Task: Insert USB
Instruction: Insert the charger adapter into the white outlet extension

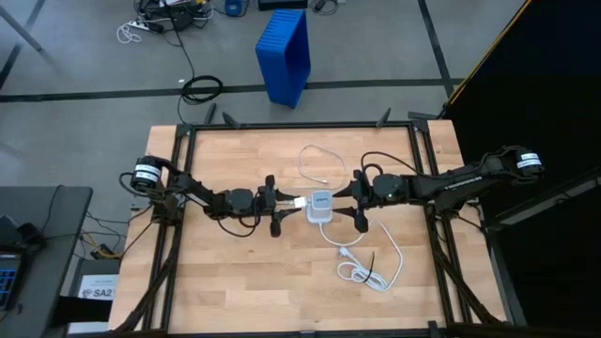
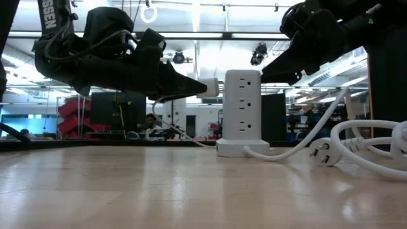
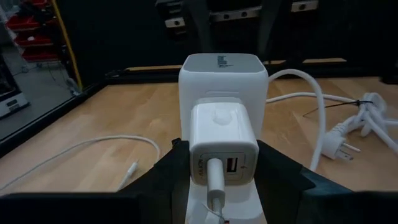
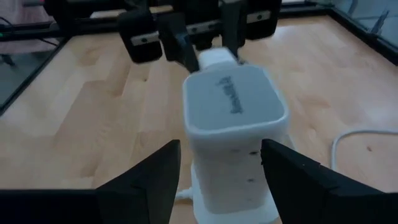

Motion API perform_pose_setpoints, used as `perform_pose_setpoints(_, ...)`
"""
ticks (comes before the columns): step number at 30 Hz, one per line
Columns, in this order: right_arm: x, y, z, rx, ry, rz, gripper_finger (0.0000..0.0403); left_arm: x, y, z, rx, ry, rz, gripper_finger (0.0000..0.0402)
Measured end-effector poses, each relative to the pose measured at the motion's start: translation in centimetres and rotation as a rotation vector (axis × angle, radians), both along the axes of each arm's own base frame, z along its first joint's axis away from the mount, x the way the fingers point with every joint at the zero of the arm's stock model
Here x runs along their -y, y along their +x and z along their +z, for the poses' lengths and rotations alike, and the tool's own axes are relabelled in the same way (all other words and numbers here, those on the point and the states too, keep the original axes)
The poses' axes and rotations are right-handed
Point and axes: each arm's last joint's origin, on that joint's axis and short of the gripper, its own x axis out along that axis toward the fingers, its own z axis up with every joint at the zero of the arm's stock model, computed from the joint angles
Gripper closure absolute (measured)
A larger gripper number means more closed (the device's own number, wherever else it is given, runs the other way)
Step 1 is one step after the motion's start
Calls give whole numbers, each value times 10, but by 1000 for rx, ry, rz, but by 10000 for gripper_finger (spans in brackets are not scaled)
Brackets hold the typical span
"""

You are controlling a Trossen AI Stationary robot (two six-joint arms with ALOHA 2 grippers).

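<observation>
A white power tower [image 1: 320, 205] stands upright on its base at the table's middle. My left gripper [image 1: 286, 201] reaches in level from the left, shut on a white charger block [image 3: 222, 134]. The block's far end meets the tower's side [image 2: 220, 87]. The USB plug [image 3: 214, 174] sits in one of the block's two ports. Its thin cable [image 1: 315, 164] lies looped on the table behind, with a free end [image 3: 130, 172] on the wood. My right gripper [image 1: 347, 205] comes from the right, part open by the tower [image 4: 236, 118]. My left gripper pinches the charger block's two side faces [image 3: 191, 163] between its fingers, level, from the table's left. The block sticks out past the fingertips [image 2: 194, 86], clear of the table and against the tower. My right gripper points its open fingers at the right side of the tower, near its top [image 2: 259, 75]. It slants down from the table's right. The tower stays upright on the table.
The tower's thick white cord [image 1: 371, 270] lies coiled at the near right, its pronged plug [image 2: 324, 152] on the wood. A black frame [image 1: 300, 125] runs round the table. A blue crate [image 1: 285, 56] stands on the floor beyond the far edge.
</observation>
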Motion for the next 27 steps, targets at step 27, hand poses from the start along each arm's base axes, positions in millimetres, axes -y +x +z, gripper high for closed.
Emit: perform_pose_setpoints(27, 7, 28, -5, -35, -158, 3, 130, -12, 0, -1, -16, -29, -14, 275)
